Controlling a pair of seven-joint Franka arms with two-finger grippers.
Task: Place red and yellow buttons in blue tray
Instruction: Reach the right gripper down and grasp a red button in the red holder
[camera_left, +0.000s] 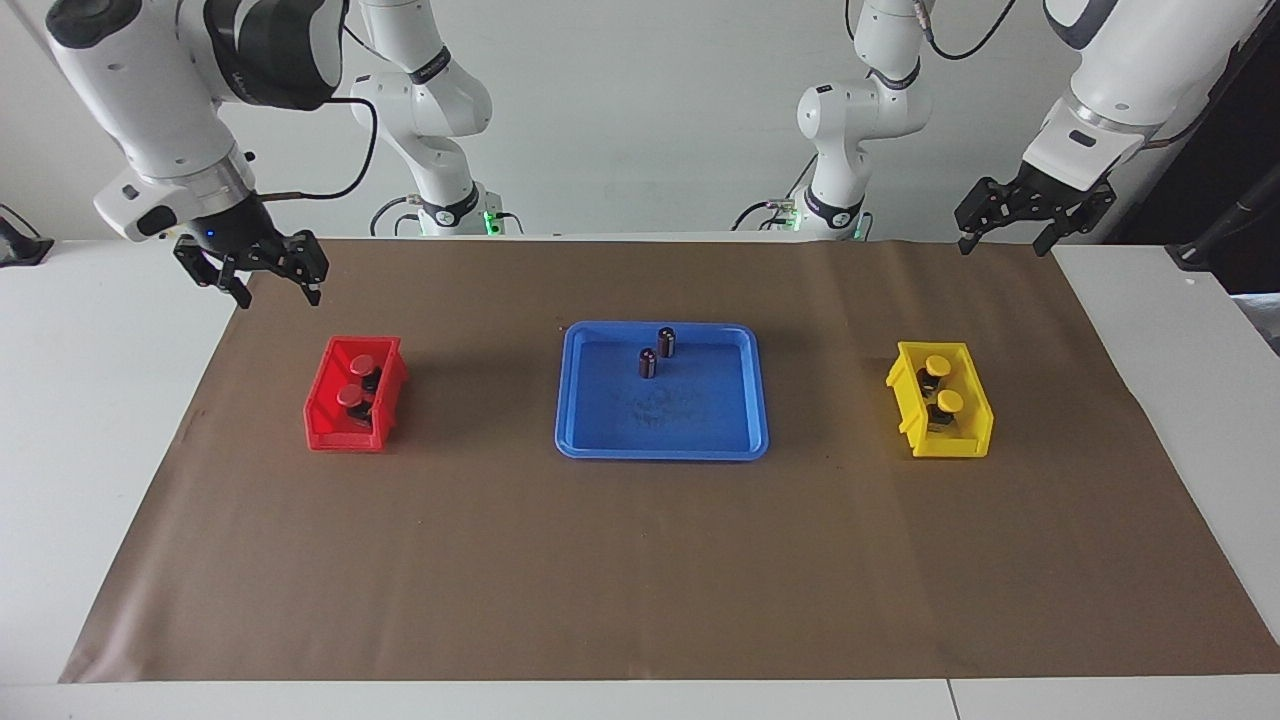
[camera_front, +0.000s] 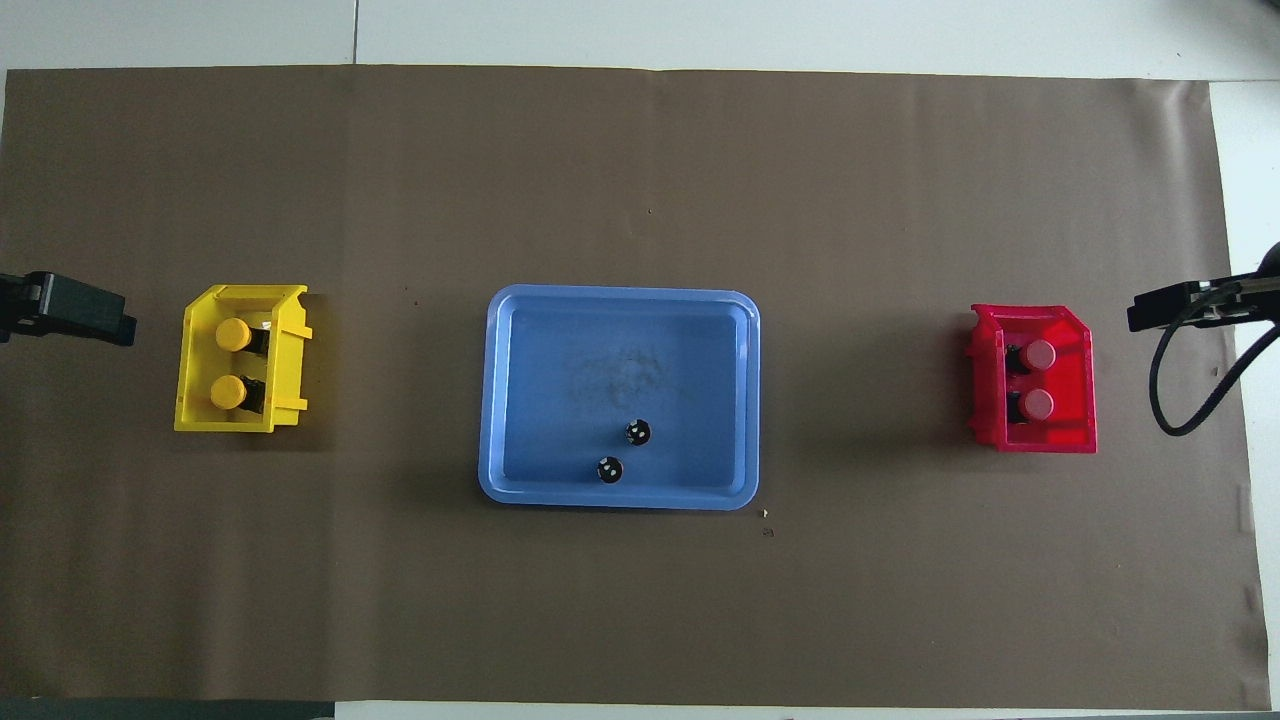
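Hiding black bodies, buttons fill bins.

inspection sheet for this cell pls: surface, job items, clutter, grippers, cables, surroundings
Surface: brown mat on a white table; scuff marks in the tray's floor.
Job items: blue tray mid-mat; two red buttons in the red bin; two yellow buttons in the yellow bin. None in the tray.
Clutter: two dark cylinders upright in the tray, at its robot end.
Grippers: right gripper jaws open, in the air by the red bin; left gripper jaws open, over the mat's edge. Only the left waits.
Cables: black cable looping off the right arm; leads at both bases.
Surroundings: white wall; dark objects at the table's sides.
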